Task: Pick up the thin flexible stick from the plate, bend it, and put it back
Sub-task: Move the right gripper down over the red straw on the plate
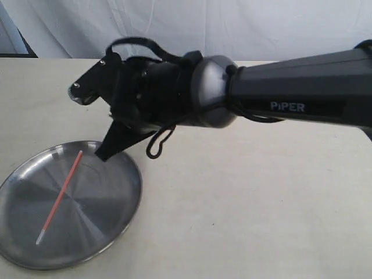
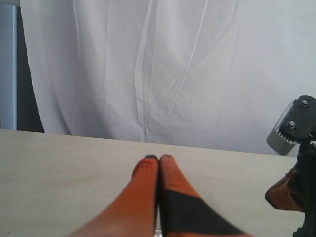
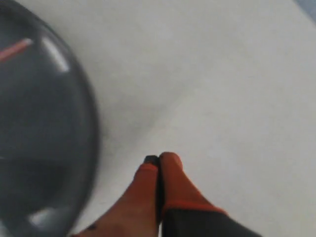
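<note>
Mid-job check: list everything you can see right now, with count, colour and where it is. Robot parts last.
stick: one, red-orange with a pale end, lying straight on the plate.
plate: one, shiny silver, on the table at the exterior view's lower left.
table: one, beige, under everything.
curtain: one, white, behind the table.
panel: one, blue-grey, beside the curtain's edge.
right arm: one, black, reaching across from the right of the exterior view.
right claw: one, orange and black, shut, empty, over the table beside the plate's rim.
left claw: one, orange and black, shut, empty, above the table, pointing toward the curtain.
</note>
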Tool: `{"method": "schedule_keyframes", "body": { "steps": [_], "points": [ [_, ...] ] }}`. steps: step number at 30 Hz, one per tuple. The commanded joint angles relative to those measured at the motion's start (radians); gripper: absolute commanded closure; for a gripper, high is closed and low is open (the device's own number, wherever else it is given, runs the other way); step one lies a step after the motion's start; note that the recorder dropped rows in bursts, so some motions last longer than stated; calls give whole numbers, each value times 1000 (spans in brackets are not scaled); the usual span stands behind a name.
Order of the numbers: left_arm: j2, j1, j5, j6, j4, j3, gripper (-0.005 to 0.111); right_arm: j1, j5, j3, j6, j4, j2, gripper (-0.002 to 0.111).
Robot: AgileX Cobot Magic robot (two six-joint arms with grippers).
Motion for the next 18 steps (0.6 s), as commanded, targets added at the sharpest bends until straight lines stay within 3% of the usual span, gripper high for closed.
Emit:
{"method": "schedule_keyframes", "body": {
  "steps": [1, 6, 18],
  "points": [
    [-1, -2, 5, -1, 0, 4, 107, 33, 40, -131, -120, 370, -7, 109],
    [-1, -2, 5, -1, 0, 4, 107, 107, 31, -230, -204, 640, 43, 109],
    [-1, -2, 5, -1, 0, 4, 107, 152, -46, -313, -172, 812, 215, 109]
  ]
}}
